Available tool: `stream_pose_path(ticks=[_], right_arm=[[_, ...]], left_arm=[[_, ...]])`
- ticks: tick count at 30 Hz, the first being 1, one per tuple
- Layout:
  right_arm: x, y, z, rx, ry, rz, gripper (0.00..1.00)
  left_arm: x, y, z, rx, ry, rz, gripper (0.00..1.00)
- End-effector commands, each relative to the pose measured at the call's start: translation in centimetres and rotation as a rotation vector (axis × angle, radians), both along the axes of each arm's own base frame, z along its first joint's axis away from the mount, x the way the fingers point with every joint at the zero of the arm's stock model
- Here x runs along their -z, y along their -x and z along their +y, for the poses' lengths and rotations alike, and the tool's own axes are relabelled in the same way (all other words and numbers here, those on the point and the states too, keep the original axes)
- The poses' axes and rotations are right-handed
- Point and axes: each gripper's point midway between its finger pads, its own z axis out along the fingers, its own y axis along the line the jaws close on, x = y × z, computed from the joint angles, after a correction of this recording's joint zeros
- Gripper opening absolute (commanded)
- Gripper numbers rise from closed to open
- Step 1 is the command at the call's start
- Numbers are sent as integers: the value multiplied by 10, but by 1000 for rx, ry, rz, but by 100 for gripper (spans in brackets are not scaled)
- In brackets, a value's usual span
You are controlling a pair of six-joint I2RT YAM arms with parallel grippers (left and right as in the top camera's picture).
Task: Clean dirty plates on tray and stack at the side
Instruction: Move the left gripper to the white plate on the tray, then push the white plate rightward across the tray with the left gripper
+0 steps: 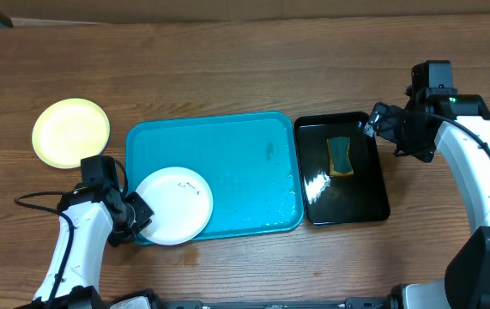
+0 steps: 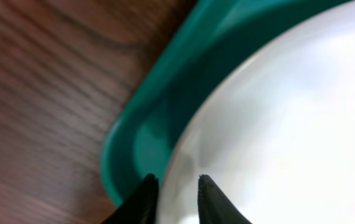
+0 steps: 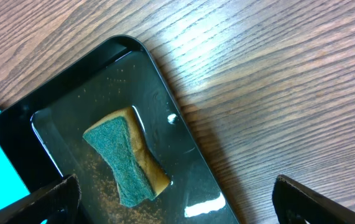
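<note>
Wood-grain tabletop [image 1: 227, 60] carries everything here. The turquoise tray [image 1: 245, 154] sits in the middle, and a smaller black tray [image 1: 373, 202] is just to its right. A green-and-yellow sponge [image 1: 341, 155] lies in the wet black tray, with nothing holding it.

One pale yellow-green plate [image 1: 70, 132] lies on the bare tabletop to the left of the turquoise tray. It looks clean, so it is probably the start of the side stack. A white plate [image 1: 174, 204] with a few faint marks sits in the turquoise tray's near-left corner, overlapping the rim. No other plate can be seen.

The left fingers [image 2: 145, 198] stand close together on either side of the white plate's edge. Whether they already pinch it cannot be told. The right fingers [image 3: 50, 198] are spread wide above the black tray, holding nothing.

By this reading roughly one plate is finished. The white one appears to need wiping and then moving to the stack.
</note>
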Motion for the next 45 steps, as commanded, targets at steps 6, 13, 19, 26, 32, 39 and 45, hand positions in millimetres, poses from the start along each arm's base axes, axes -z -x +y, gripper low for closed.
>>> stream_pose_path(ticks=[6, 13, 19, 26, 32, 39, 45], right_arm=[[-14, -6, -1, 4, -1, -46, 100], [-14, -6, -1, 4, -1, -46, 100], [-14, -6, -1, 4, -1, -46, 100], [-14, -6, -1, 4, -1, -46, 100], [-14, -6, -1, 4, -1, -46, 100], [-14, -6, -1, 4, -1, -46, 100], [-14, -6, -1, 4, -1, -46, 100]], left_arm=[[-8, -34, -35, 80, 208, -168, 23], [-12, -45, -35, 173, 192, -227, 37], [-47, -51, -27, 288, 143, -205, 46], [-67, -53, -25, 253, 142, -188, 49], [-50, -36, -1, 191, 10, -92, 50], [-19, -24, 0, 155, -1, -72, 50], [8, -14, -8, 155, 31, -69, 48]])
